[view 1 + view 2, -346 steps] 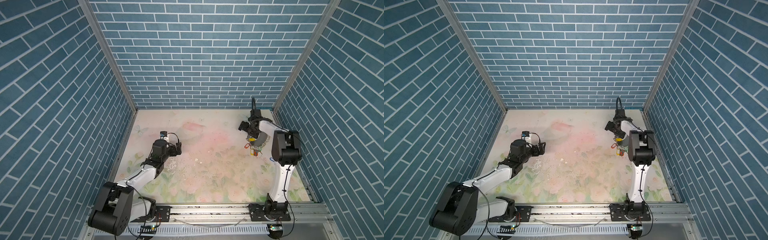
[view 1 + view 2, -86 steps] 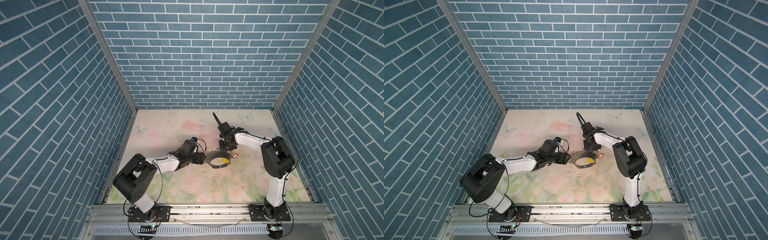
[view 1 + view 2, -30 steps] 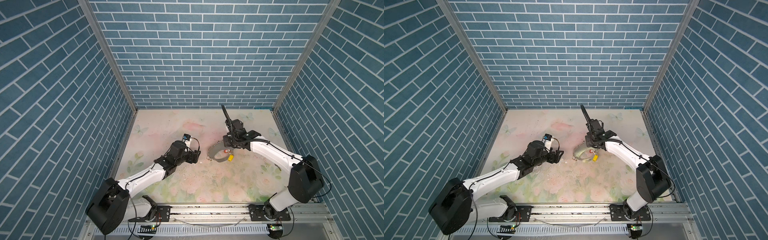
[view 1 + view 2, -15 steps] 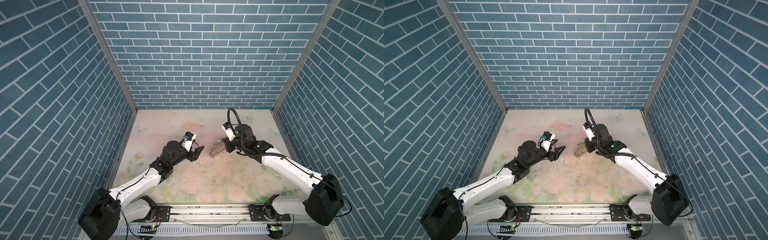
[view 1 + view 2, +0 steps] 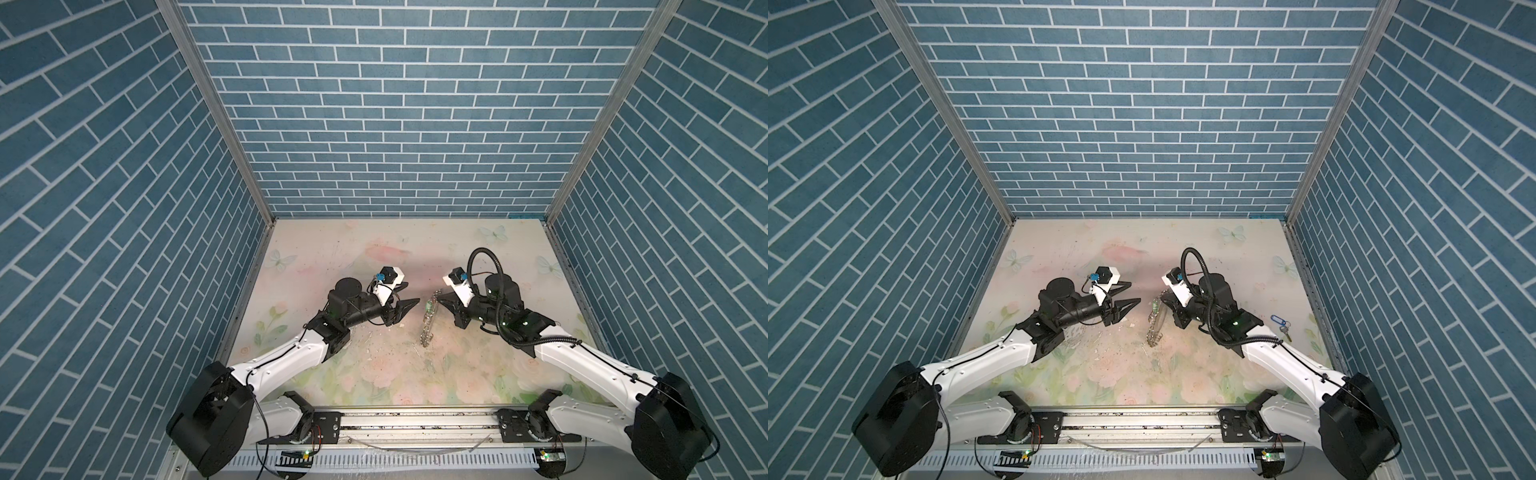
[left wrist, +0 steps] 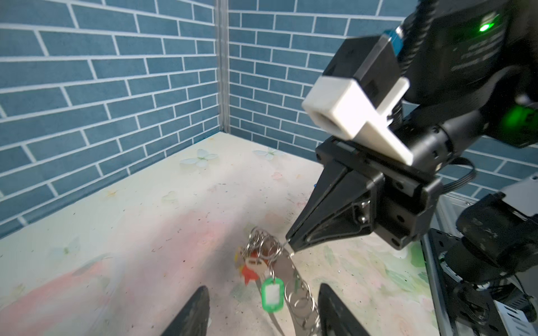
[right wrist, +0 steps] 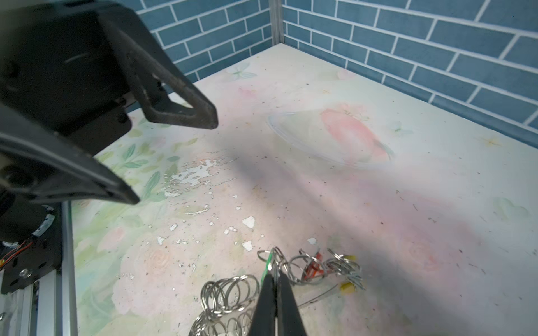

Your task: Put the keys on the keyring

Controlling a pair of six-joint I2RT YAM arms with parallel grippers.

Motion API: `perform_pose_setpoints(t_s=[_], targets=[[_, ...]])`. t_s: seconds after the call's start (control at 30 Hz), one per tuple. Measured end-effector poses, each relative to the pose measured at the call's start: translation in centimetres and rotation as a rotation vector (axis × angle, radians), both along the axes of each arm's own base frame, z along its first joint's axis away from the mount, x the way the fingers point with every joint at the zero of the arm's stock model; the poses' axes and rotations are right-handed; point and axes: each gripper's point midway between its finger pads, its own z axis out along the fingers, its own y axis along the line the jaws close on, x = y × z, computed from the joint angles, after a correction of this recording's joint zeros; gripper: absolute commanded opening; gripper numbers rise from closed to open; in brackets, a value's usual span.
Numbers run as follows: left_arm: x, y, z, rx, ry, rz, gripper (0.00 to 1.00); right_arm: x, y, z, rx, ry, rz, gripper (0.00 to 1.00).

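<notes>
Right gripper [image 5: 439,300]: clamped on the keyring [image 5: 427,322], which hangs below it.
Left gripper [image 5: 412,292]: jaws parted, empty, facing the keyring, just beside.

One keyring [image 5: 428,320], two claws [image 5: 413,291] [image 5: 441,302]

Both top views are evenly bright and sharp, lit from above by soft, diffuse light. The arms cast only faint grey shadows on the bench [image 5: 365,253]. The wide lens splays the brick walls [image 5: 104,187] outward toward the frame edges. The left wrist view is smeared by motion blur, leaving the keyring [image 6: 288,272] and its green tag [image 6: 272,293] soft. In the right wrist view the left fingers [image 7: 186,113] loom dark and unfocused, and broad dim shadows cross the bench.
</notes>
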Motion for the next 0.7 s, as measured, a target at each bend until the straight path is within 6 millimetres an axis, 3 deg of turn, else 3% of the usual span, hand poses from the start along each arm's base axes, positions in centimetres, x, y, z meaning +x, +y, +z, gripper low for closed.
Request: perform_pose_setpoints(t_s=[0.1, 0.23, 0.4, 0.7], targets=[[-0.8, -0.4, -0.5, -0.019, 0.006, -0.052, 0.41, -0.8, 0.3, -0.6, 0.047, -0.023, 0.045, 0.0], [-1.7, -1.0, -1.7, -0.031, 0.034, -0.123, 0.34, -1.1, 0.7, 0.3, 0.103, -0.061, 0.079, 0.0], [-2.6, -1.7, -2.7, -0.035, 0.072, -0.205, 0.33, -1.5, 1.0, 1.7, 0.17, -0.101, 0.117, 0.0], [-3.7, -2.1, -3.4, -0.029, 0.077, -0.277, 0.32, -2.2, 1.4, 1.9, 0.206, -0.108, 0.182, 0.0]])
